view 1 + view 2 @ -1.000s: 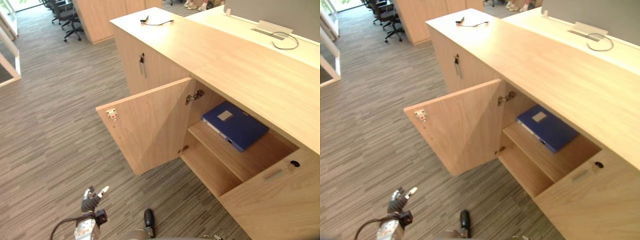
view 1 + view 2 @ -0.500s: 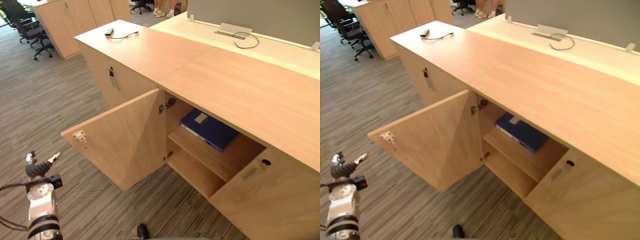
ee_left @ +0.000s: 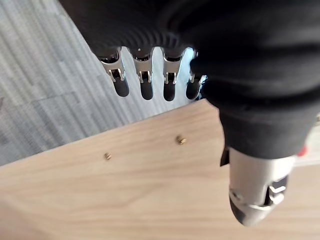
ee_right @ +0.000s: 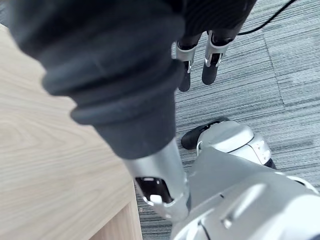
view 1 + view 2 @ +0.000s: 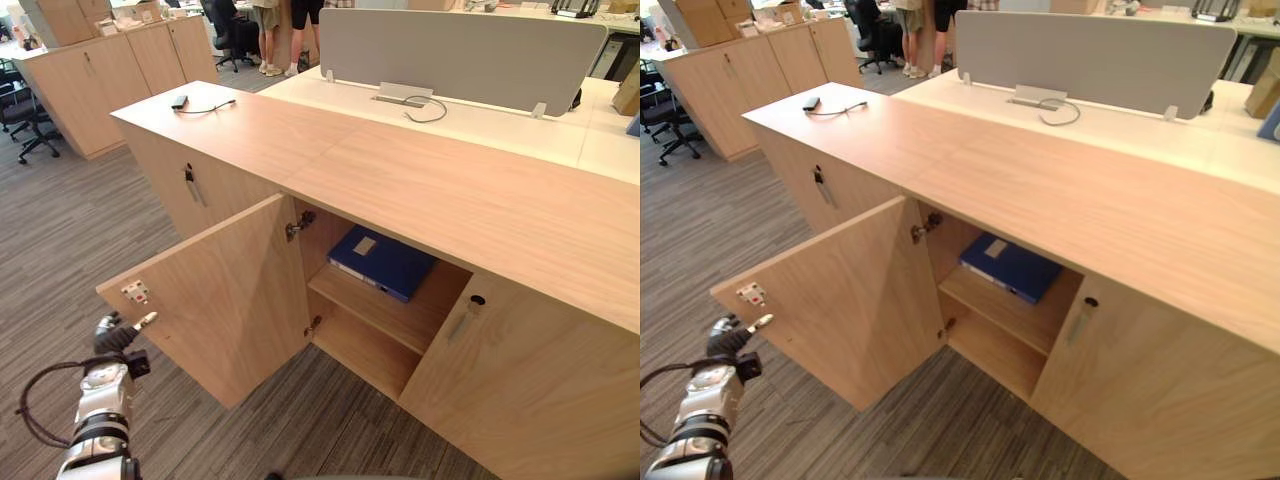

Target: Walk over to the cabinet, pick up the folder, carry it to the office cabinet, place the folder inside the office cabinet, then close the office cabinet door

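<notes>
The blue folder (image 5: 385,262) lies flat on the upper shelf inside the open office cabinet (image 5: 400,190). Its left door (image 5: 220,300) is swung wide, with a small latch plate (image 5: 135,292) near the free edge. My left hand (image 5: 115,335) hovers low, just outside that free edge, open and holding nothing. In the left wrist view its fingers (image 3: 142,85) hang relaxed over the carpet, with only the thumb in front of the door's wood face (image 3: 125,190). My right hand (image 4: 197,65) hangs open beside a wooden panel (image 4: 45,165), over the carpet.
The cabinet's right door (image 5: 520,380) is shut, with a slim handle (image 5: 458,326). A neighbouring shut cabinet (image 5: 190,185) stands to the left. A black device with a cable (image 5: 180,101) lies on the top. A grey partition (image 5: 450,45), chairs (image 5: 20,110) and a person's legs (image 5: 270,30) lie beyond.
The camera has moved and tipped up, so the cabinet shows more from the front. My left hand has come closer to the open door's free edge.
</notes>
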Tool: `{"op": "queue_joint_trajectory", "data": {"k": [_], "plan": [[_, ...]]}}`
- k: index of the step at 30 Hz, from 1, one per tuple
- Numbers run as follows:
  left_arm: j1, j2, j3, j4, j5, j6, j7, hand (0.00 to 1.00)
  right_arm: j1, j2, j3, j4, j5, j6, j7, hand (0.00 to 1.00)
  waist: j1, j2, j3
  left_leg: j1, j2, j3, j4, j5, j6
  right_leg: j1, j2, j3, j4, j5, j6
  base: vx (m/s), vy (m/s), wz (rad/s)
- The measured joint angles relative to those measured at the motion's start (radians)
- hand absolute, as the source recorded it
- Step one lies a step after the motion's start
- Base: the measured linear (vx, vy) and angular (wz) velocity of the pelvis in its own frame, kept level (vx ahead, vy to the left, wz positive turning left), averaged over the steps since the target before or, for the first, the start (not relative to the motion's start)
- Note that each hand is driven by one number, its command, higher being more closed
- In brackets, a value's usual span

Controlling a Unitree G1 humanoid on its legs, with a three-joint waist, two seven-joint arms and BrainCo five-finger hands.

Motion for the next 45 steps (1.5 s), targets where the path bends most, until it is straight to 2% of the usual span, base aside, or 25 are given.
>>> {"op": "queue_joint_trajectory", "data": {"k": [3, 11, 20, 23, 27, 28, 34, 37, 38, 39, 40, 41, 42, 43, 45], "plan": [[-0.026, 0.002, -0.013, 0.052, -0.023, 0.004, -0.023, 0.0, -0.008, -0.004, 0.0, 0.0, 0.001, 0.0, 0.002, 0.0, 0.007, -0.012, 0.0, -0.001, 0.001, 0.0, 0.0, 0.001, -0.001, 0.0, 0.001, -0.002, -0.001, -0.001, -0.002, 0.03, -0.037, 0.01], [-0.075, 0.006, -0.089, 0.085, -0.053, 0.005, -0.024, 0.0, -0.051, 0.009, 0.025, 0.004, -0.001, 0.0, 0.016, 0.0, 0.028, -0.037, 0.007, -0.001, -0.019, -0.03, 0.0, 0.005, -0.002, 0.021, -0.014, -0.031, 0.003, -0.001, 0.004, 0.07, -0.02, 0.12], [-0.08, -0.024, -0.18, 0.046, -0.053, 0.012, -0.002, 0.0, -0.077, 0.01, 0.063, 0.003, -0.001, 0.0, 0.016, 0.0, 0.032, -0.043, 0.01, -0.002, -0.033, -0.073, 0.0, 0.01, 0.004, 0.051, -0.029, -0.082, 0.001, -0.01, 0.009, -0.01, -0.01, 0.15], [-0.079, -0.05, -0.216, -0.024, -0.049, 0.019, 0.031, 0.0, -0.07, 0.02, 0.076, 0.004, -0.001, 0.0, 0.014, 0.0, 0.036, -0.053, 0.016, -0.022, -0.04, -0.1, 0.0, 0.015, 0.011, 0.052, -0.036, -0.109, 0.001, -0.01, 0.009, -0.02, -0.001, 0.32], [-0.014, -0.061, -0.31, -0.196, -0.048, 0.037, 0.067, 0.0, -0.068, 0.042, 0.076, 0.004, -0.001, 0.0, 0.012, 0.0, 0.058, -0.07, 0.023, -0.033, -0.061, -0.115, 0.0, 0.018, 0.018, 0.055, -0.053, -0.126, 0.006, -0.008, 0.007, 0.0, 0.027, 0.18], [0.015, -0.063, -0.34, -0.258, -0.048, 0.042, 0.071, 0.0, -0.063, 0.043, 0.075, 0.01, -0.001, -0.001, 0.012, 0.0, 0.063, -0.071, 0.022, -0.037, -0.067, -0.119, 0.001, 0.027, 0.031, 0.055, -0.06, -0.129, 0.014, 0.003, 0.017, 0.02, 0.026, 0.21], [0.122, -0.061, -0.532, -0.462, -0.05, 0.043, 0.071, 0.0, -0.062, 0.045, 0.037, 0.045, -0.003, -0.003, 0.013, 0.0, 0.104, -0.071, 0.021, -0.051, -0.093, -0.155, 0.006, 0.035, 0.053, 0.058, -0.083, -0.134, 0.04, 0.032, 0.02, -0.03, 0.05, 0.25], [0.176, -0.057, -0.606, -0.535, -0.057, 0.038, 0.065, 0.0, -0.06, 0.044, 0.047, 0.045, -0.007, -0.01, 0.015, 0.0, 0.105, -0.066, 0.021, -0.059, -0.098, -0.14, 0.002, 0.03, 0.064, 0.056, -0.092, -0.133, 0.038, 0.031, 0.021, -0.14, 0.041, 0.1], [0.216, -0.04, -0.641, -0.572, -0.056, 0.014, 0.027, 0.0, -0.063, 0.042, 0.069, 0.042, -0.007, -0.016, 0.022, 0.0, 0.104, -0.06, 0.021, -0.067, -0.098, -0.138, 0.001, 0.03, 0.063, 0.049, -0.092, -0.133, 0.043, 0.028, 0.025, -0.17, 0.015, 0.17], [0.261, -0.023, -0.679, -0.625, -0.059, -0.002, -0.028, 0.0, -0.061, 0.037, 0.091, 0.041, -0.007, -0.023, 0.026, 0.0, 0.099, -0.06, 0.019, -0.078, -0.103, -0.138, 0.001, 0.019, 0.047, 0.04, -0.096, -0.134, 0.038, 0.015, 0.037, -0.14, 0.008, 0.21], [0.289, -0.017, -0.7, -0.65, -0.06, -0.012, -0.055, 0.0, -0.057, 0.04, 0.104, 0.043, -0.007, -0.024, 0.028, 0.0, 0.091, -0.089, 0.011, -0.087, -0.12, -0.137, 0.013, -0.009, 0.02, 0.024, -0.124, -0.132, 0.033, 0.012, 0.049, -0.14, 0.038, 0.22], [0.323, -0.019, -0.759, -0.691, -0.074, -0.025, -0.11, 0.0, -0.056, 0.039, 0.129, 0.044, -0.007, -0.039, 0.029, 0.0, 0.093, -0.11, 0.01, -0.138, -0.132, -0.129, 0.204, -0.059, 0.096, 0.008, -0.165, -0.131, 0.048, 0.016, 0.059, 0.04, 0.004, -0.1], [0.347, -0.036, -0.84, -0.717, -0.084, -0.036, -0.174, 0.0, -0.057, 0.018, 0.151, 0.042, -0.007, -0.044, 0.03, 0.0, 0.104, -0.073, 0.004, -0.102, -0.096, -0.156, 0.26, -0.156, 0.072, 0.011, -0.14, -0.121, 0.042, 0.021, 0.055, 0.09, 0.008, -0.21], [0.347, -0.043, -0.876, -0.722, -0.088, -0.04, -0.212, 0.0, -0.061, 0.016, 0.16, 0.042, -0.007, -0.045, 0.03, 0.0, 0.098, -0.078, 0.008, -0.094, -0.106, -0.146, 0.243, -0.144, 0.074, 0.012, -0.143, -0.103, 0.036, 0.033, 0.053, 0.13, -0.005, -0.46], [0.389, -0.084, -0.979, -0.785, -0.1, -0.047, -0.34, 0.0, -0.073, 0.028, 0.181, 0.043, -0.008, -0.052, 0.046, 0.0, 0.086, -0.068, -0.005, -0.056, -0.109, -0.103, 0.147, -0.106, 0.067, -0.009, -0.139, -0.093, 0.005, 0.044, 0.029, -0.05, 0.07, -0.53]]}}
